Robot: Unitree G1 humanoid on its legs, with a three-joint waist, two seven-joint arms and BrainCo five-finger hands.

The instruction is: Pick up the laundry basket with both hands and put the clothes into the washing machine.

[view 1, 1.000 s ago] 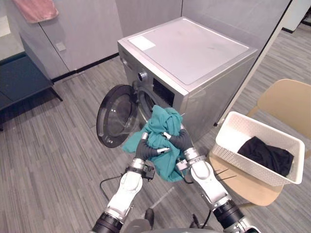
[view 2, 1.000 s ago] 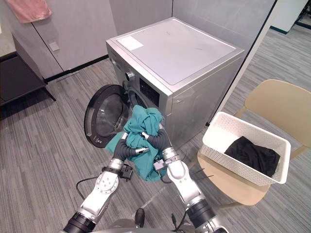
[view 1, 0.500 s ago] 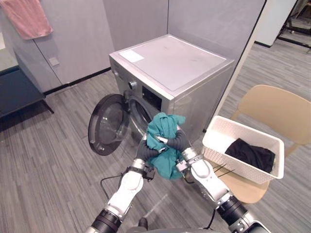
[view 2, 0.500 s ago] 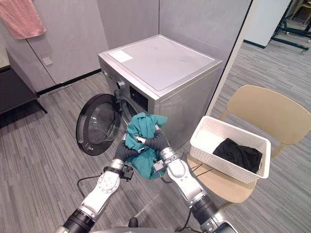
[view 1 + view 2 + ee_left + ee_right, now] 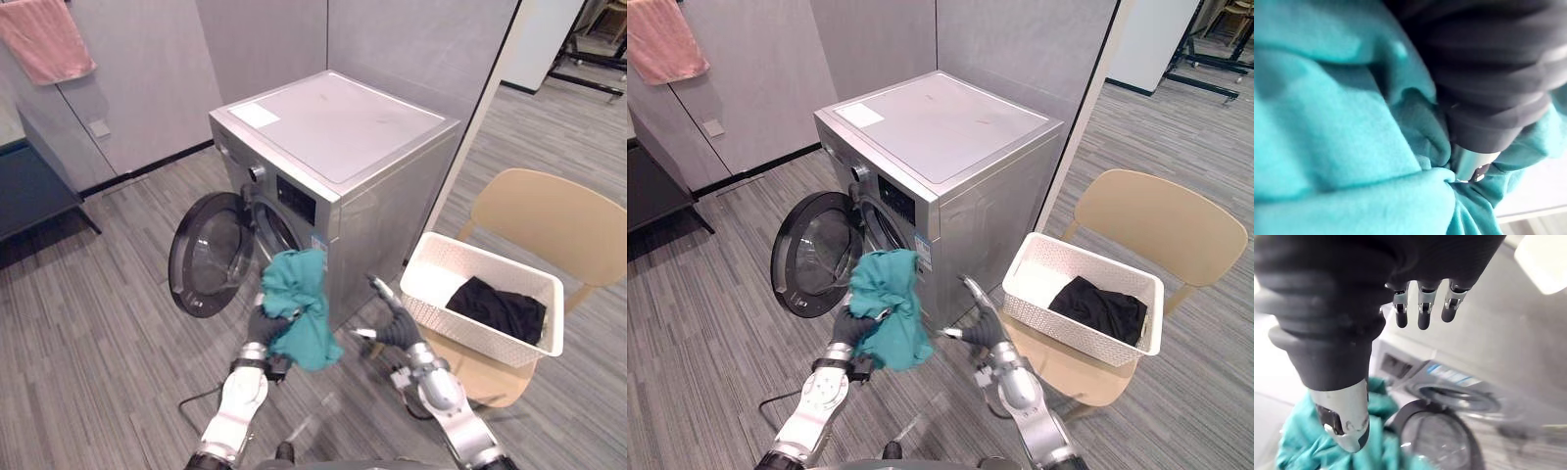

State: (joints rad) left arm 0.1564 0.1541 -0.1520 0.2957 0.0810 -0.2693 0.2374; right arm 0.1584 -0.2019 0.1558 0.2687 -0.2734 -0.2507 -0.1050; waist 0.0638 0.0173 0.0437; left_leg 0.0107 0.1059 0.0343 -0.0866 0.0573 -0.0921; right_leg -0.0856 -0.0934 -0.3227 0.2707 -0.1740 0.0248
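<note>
L hand (image 5: 261, 329) fingers clutch 1 teal garment (image 5: 295, 296); R hand (image 5: 391, 331) fingers spread; 1 basket (image 5: 482, 329).

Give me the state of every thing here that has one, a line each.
washing machine door: open, swung out to the robot's left.
teal garment: bunched, held off the floor near that door.
left hand: fingers curled round the teal garment.
right hand: open, fingers straight, holding nothing.
laundry basket: upright on the chair, black garment inside.
</note>
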